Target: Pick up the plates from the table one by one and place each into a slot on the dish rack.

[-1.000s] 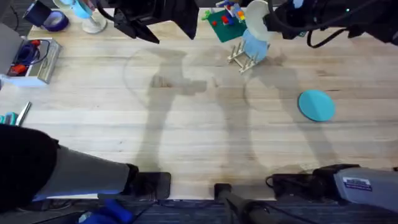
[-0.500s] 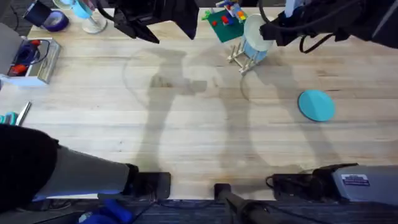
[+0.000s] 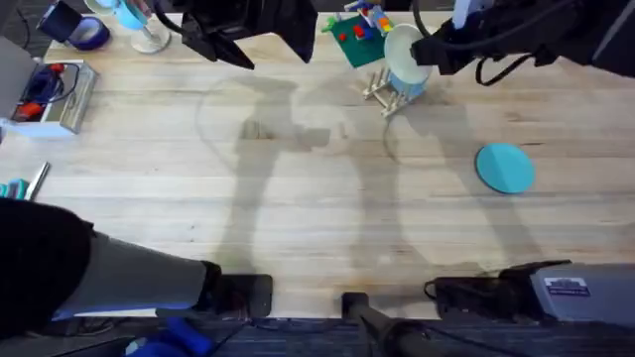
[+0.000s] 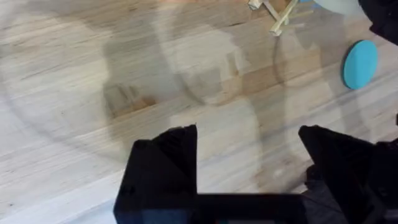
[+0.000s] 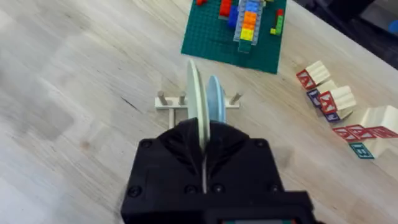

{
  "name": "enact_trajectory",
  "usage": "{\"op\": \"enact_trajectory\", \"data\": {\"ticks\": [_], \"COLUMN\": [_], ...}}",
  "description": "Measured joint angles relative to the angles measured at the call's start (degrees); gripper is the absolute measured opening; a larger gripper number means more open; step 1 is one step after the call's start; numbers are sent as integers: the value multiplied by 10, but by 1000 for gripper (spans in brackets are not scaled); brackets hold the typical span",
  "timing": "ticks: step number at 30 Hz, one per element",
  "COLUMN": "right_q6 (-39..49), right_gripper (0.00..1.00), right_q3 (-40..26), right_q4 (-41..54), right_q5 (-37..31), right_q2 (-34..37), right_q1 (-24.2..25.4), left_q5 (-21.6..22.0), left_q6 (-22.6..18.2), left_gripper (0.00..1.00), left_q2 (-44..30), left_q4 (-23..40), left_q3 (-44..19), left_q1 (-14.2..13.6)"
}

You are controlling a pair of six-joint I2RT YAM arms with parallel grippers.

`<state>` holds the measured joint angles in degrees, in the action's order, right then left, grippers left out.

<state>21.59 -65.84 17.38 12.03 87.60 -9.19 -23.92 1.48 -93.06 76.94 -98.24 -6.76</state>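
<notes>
Above the dish rack, the cream plate stands on edge, clamped in the right tool, with a paler blue plate already upright in the slot just beside it. The teal plate lies flat on the surface, well apart to the rack's right. The left tool hangs spread and empty over bare wood. A toy-brick model sits just behind the rack. The placing step looks to be in hand; next the cream plate likely needs lowering squarely between free pegs before release, then the teal plate fetched.
</notes>
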Motion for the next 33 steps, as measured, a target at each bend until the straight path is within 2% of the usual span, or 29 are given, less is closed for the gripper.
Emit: {"op": "enact_trajectory", "data": {"ticks": [20, 27, 33], "right_q6": [1, 1, 0], "right_gripper": [33, 37, 148], "right_q3": [0, 0, 0], "right_q4": [-15, -17, -19], "right_q5": [2, 2, 2], "right_q2": [81, 83, 83], "right_q1": [0, 0, 0], "left_q5": [0, 0, 0], "left_q6": [0, 0, 0], "left_gripper": [993, 993, 993], "left_q2": [0, 0, 0], "left_q4": [0, 0, 0], "left_q3": [0, 0, 0], "left_q1": [0, 0, 0]}}
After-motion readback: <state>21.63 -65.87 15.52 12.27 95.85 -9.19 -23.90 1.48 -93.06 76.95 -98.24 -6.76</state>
